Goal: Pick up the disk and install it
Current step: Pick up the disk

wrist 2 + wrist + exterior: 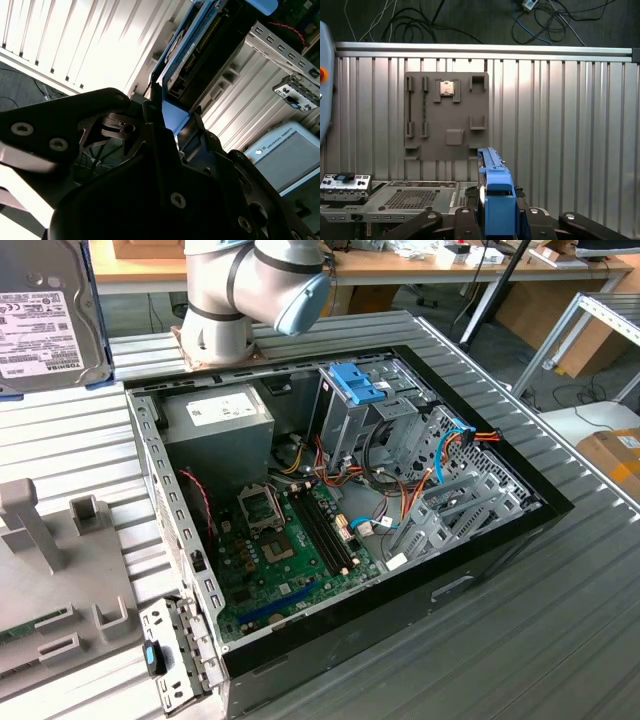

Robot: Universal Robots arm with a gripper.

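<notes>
Tool point(172, 116): dark two-finger unit, clamped on blue end of disk point(200, 55). In first wrist view, fingers point(470, 220) sit either side of the blue tab.

Disk: dark body w/ blue side rails, held in the air, not touching surface point(560, 640), outside case point(480, 570). In exterior view it stands at upper left, label side to camera, blue rail along its edge.

Case: black, lid off, lying flat on ribbed metal surface, center of exterior view. Contents:
- board point(290, 550), green, on case floor;
- PSU point(220, 425), grey box, corner nearest arm base point(215, 335);
- drive cage point(360, 425), bare metal, w/ light-blue latch point(355, 385) on top;
- cables point(400, 500), orange, red and blue, between cage and board.

Fixture point(60, 570): grey plate w/ upright pegs and slots, on surface at exterior view's left of case, just beside it.

Pendant point(287, 155): grey-blue screen unit, seen beyond case edge in second wrist view.
</notes>
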